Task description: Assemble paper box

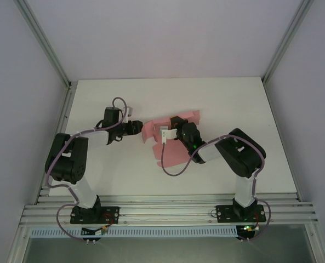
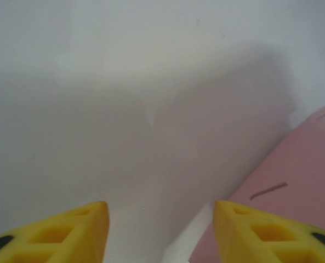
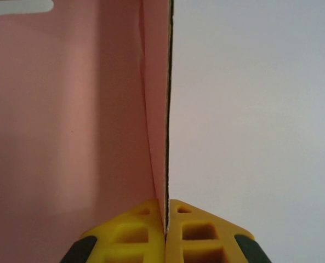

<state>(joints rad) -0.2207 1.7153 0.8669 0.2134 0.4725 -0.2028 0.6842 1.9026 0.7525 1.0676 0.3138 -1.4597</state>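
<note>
The right fingers [image 3: 143, 233] are pinched tight on one edge of the paper box [image 3: 69, 137]. The left fingers [image 2: 69, 233] stand wide apart, empty, over the counter [image 2: 124, 82] beside it.

Soft, even light falls from above in the top view; the flat white matte table [image 1: 124, 181] is bright without glare, and shadows on it are faint and diffuse. That picture is reasonably sharp. In the left wrist view a broad grey shadow with soft edges covers the middle of the table, and everything is hazy: the left gripper's [image 2: 160, 222] yellow plastic fingertips [image 2: 69, 235] and the pink thin-card paper box [image 2: 299, 186] are out of focus. In the right wrist view the box's wall is smooth and blurred, its edge a fairly crisp dark line, and the right gripper's [image 3: 166, 219] yellow fingertips [image 3: 135, 235] look soft
</note>
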